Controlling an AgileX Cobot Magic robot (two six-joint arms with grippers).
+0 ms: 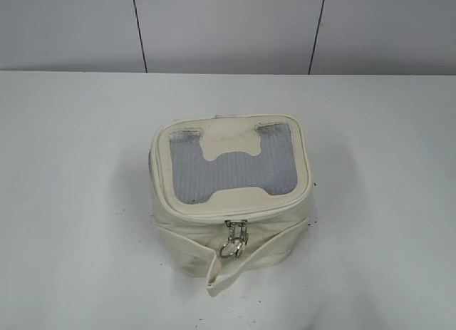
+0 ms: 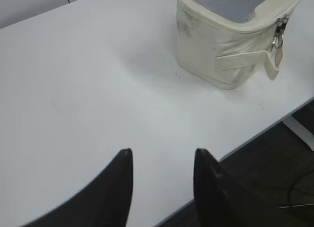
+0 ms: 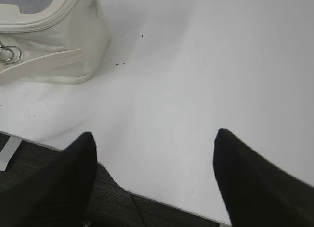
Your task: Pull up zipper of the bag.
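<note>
Left gripper [image 2: 163, 161]: two dark, smooth, tapered fingers fill the bottom of the left wrist view, spread apart and grasping nothing; their bases are cut off by the frame edge. They hang over the near edge of the table, well apart from the bag.
Right gripper [image 3: 154, 141]: two broad black fingers, spread wide with nothing between them; only the tips show, the rest is cropped. It hangs above the table edge, well apart from the bag.
Table [image 1: 78, 202]: flat matte white top with faint dark specks near the bag; dark floor shows beyond its near edge in both wrist views.
Strap [image 1: 235, 269]: loose cream fabric strap, hanging down the bag's front wall in a loop fixed at both sides, its folded middle sticking out.
Zipper [image 1: 236, 214]: cream track around the bag's top rim; two small silver metal pulls with rings hang together at the front middle. Whether the track is closed all the way round cannot be told.
Bag [image 1: 214, 237]: small boxy cream-white soft bag with rounded corners, standing upright near the table's middle; grey mesh top panel with a cream patch across it. Some grey scuffs mark its left side. Its back wall is hidden.
Background: pale grey wall panels with dark seams.
</note>
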